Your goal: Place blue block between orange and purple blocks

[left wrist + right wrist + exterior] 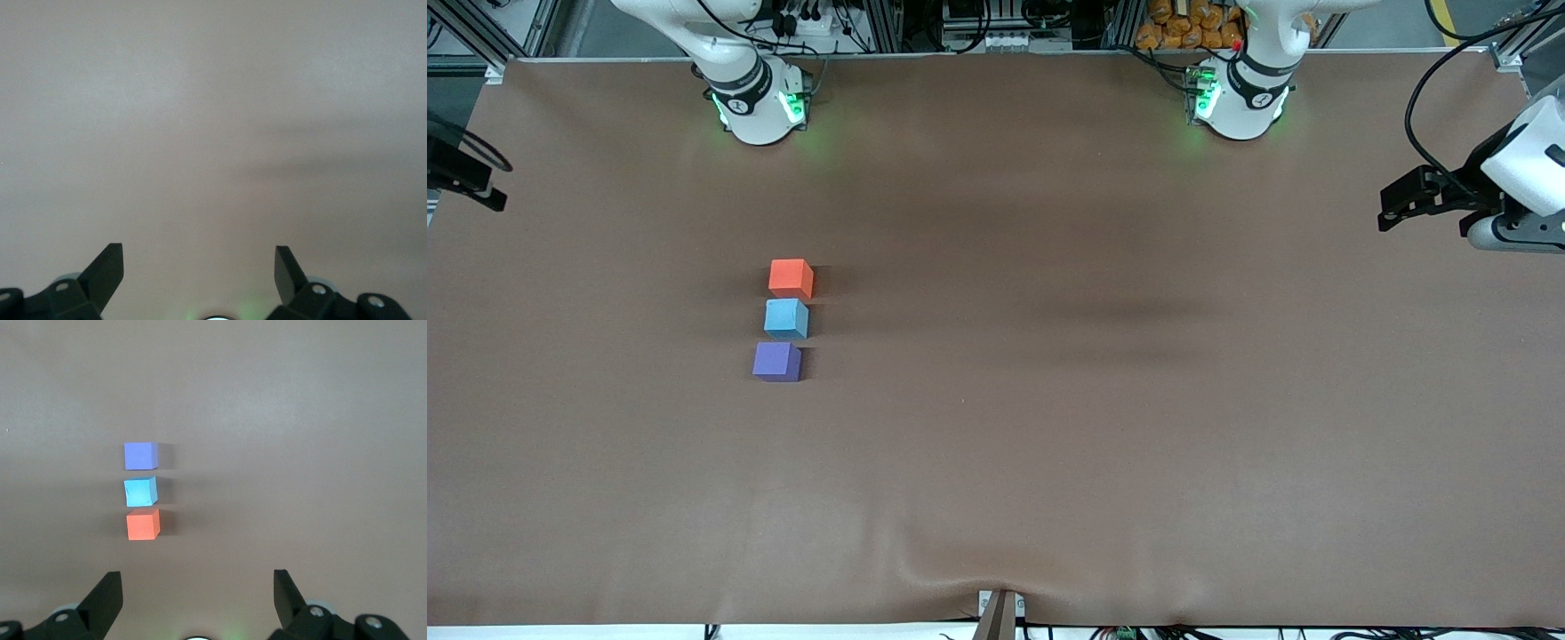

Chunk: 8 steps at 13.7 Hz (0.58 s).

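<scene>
Blue block sits on the table in a short row with its two partners, toward the right arm's end and roughly midway between the table's base-side edge and its camera-side edge; the orange block lies just farther from the front camera, the purple block just nearer, all three close together with thin gaps that may or may not be touching; judged from this layout, the placement looks already done, so the step in hand is a clean stand-off rather than another grasp. The blue cube is turned slightly against its neighbours, and a nudge to square it would risk knocking the row, so leaving it alone seems the better course. The right end effector hangs high over the table with the row in its wrist view, fingers spread wide and holding nothing; any move from there should go up and away from the cubes, not down through them. The left end effector waits at the left arm's end of the table over bare cloth, fingers likewise spread and empty. Open room is generous: the row stands well apart from every edge, and the whole middle and left arm's end of the table lie bare; a wrinkle in the cloth shows at the camera-side edge, well clear of the blocks.
</scene>
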Each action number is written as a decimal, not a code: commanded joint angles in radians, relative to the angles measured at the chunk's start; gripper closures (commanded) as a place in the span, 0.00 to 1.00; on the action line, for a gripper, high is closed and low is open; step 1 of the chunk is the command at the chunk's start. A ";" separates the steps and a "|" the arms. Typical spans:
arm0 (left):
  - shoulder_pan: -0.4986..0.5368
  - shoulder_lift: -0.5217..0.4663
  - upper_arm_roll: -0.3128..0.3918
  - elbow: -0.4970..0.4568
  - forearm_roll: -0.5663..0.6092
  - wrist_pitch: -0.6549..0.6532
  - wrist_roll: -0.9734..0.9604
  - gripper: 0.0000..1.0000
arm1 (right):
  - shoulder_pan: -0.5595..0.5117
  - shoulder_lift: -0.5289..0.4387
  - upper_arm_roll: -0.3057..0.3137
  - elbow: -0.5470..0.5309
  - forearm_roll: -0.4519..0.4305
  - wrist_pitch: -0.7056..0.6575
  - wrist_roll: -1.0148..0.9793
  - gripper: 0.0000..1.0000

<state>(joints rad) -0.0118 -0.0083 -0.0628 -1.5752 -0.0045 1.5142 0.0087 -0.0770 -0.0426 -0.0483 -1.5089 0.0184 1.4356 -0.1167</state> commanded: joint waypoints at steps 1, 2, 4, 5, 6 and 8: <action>0.003 0.004 0.000 0.014 -0.008 -0.017 0.019 0.00 | -0.021 -0.023 0.019 -0.025 -0.024 0.023 0.015 0.00; 0.003 0.004 0.000 0.014 -0.008 -0.017 0.019 0.00 | -0.023 -0.017 0.019 -0.019 -0.024 0.023 0.015 0.00; 0.003 0.004 0.000 0.014 -0.008 -0.017 0.019 0.00 | -0.020 -0.017 0.021 -0.019 -0.023 0.017 0.019 0.00; 0.003 0.004 0.001 0.014 -0.008 -0.017 0.019 0.00 | -0.018 -0.017 0.022 -0.019 -0.023 0.017 0.025 0.00; 0.003 0.004 0.000 0.014 -0.008 -0.017 0.019 0.00 | -0.014 -0.017 0.024 -0.019 -0.023 0.017 0.028 0.00; 0.003 0.004 0.001 0.014 -0.008 -0.017 0.019 0.00 | -0.006 -0.017 0.024 -0.019 -0.023 0.017 0.038 0.00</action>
<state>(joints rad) -0.0118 -0.0083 -0.0628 -1.5752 -0.0045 1.5142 0.0087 -0.0784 -0.0451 -0.0398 -1.5149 0.0113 1.4483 -0.1053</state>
